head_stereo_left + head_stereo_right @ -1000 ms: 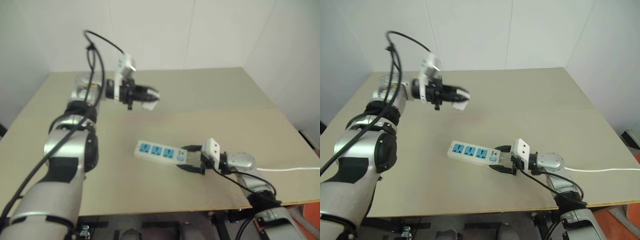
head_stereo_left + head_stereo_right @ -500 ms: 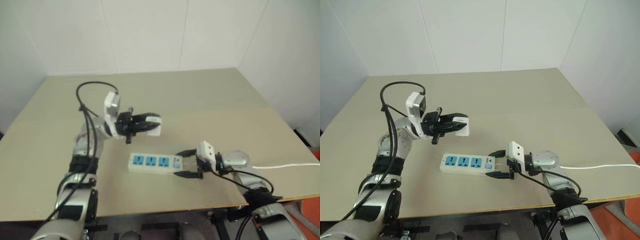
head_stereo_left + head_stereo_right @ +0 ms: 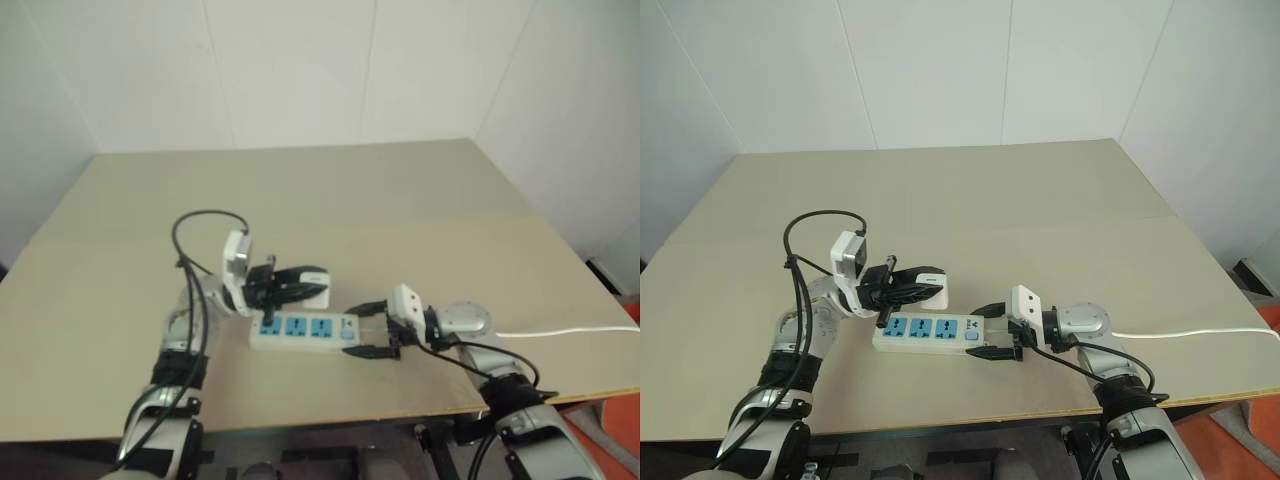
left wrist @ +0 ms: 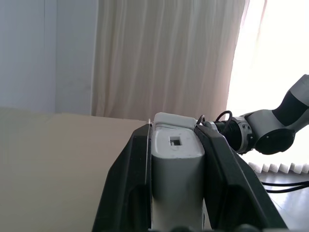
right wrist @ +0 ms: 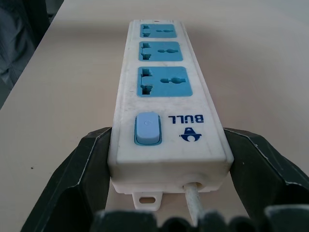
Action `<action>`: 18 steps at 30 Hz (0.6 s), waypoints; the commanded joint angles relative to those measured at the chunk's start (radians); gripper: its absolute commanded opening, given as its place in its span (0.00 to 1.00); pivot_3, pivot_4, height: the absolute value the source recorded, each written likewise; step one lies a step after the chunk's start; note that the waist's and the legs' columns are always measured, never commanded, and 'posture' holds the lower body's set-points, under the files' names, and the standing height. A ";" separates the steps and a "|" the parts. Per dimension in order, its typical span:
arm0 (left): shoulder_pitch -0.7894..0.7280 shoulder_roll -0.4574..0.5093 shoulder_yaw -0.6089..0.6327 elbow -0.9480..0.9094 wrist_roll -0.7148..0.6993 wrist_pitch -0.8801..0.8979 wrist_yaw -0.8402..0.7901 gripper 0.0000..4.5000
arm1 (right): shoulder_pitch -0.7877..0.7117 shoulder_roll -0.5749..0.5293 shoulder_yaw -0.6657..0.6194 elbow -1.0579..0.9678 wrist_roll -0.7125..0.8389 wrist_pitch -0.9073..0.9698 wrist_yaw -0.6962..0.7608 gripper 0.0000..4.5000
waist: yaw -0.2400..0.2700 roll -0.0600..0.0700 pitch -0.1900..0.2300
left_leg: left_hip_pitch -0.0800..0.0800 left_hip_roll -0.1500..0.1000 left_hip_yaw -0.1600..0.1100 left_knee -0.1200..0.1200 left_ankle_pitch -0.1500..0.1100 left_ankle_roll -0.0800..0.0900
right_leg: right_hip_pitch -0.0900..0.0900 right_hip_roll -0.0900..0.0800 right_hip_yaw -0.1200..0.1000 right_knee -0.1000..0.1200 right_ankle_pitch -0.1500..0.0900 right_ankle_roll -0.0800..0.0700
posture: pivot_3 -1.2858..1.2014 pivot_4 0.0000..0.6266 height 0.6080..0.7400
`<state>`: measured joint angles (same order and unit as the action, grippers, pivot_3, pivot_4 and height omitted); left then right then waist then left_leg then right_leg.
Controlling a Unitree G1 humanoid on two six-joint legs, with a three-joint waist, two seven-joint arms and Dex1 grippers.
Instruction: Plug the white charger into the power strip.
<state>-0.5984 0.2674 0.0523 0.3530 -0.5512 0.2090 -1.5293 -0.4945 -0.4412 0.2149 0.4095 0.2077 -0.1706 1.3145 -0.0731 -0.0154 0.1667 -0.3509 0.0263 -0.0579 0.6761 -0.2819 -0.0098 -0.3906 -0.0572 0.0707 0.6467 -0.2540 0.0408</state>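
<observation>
The left gripper [image 3: 925, 289] is clamped tight on the white charger [image 3: 932, 292], its two black fingers [image 4: 124, 193] pressed flat against opposite sides of the block. In the left wrist view the charger [image 4: 176, 181] sits upright between them, a plain white cube-like body with a small rectangular recess in the face turned to the camera. The gripper points to the right across the table [image 3: 1060, 200], and the charger hangs just above the far edge of the power strip [image 3: 930, 333], over its middle; whether the two touch I cannot tell from here.

The right gripper [image 3: 992, 331] stands wide, one black finger on the far side and one on the near side of the strip's right end, the end with the switch. In the right wrist view both fingers [image 5: 77, 174] lie against the long sides of the strip [image 5: 164, 121], so it is braced between them.

The power strip lies flat on the tan table, near the front edge, running left to right. It is a long white bar with three blue sockets [image 5: 163, 81] in a row, all empty, then a pale blue switch [image 5: 147, 128] and blue lettering beside it. A thin white cord [image 3: 1200, 334] leaves its right end and trails off to the right across the table.
</observation>
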 commanded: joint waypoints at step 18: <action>0.036 -0.004 -0.035 0.128 0.041 -0.083 -0.030 0.23 | 0.038 0.006 0.064 -0.053 -0.040 0.027 0.004 0.75 | 0.002 0.000 0.000 | 0.000 0.001 0.000 -0.001 0.000 0.000 | 0.000 0.001 0.000 -0.001 0.000 0.000 | 0.52 0.24 1.00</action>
<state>-0.5530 0.2661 0.0182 0.4867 -0.5094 0.1463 -1.5579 -0.4797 -0.4421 0.2272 0.3704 0.2015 -0.1609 1.3049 -0.0711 -0.0154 0.1668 -0.3512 0.0274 -0.0575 0.6755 -0.2821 -0.0095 -0.3906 -0.0565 0.0704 0.6454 -0.2540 0.0407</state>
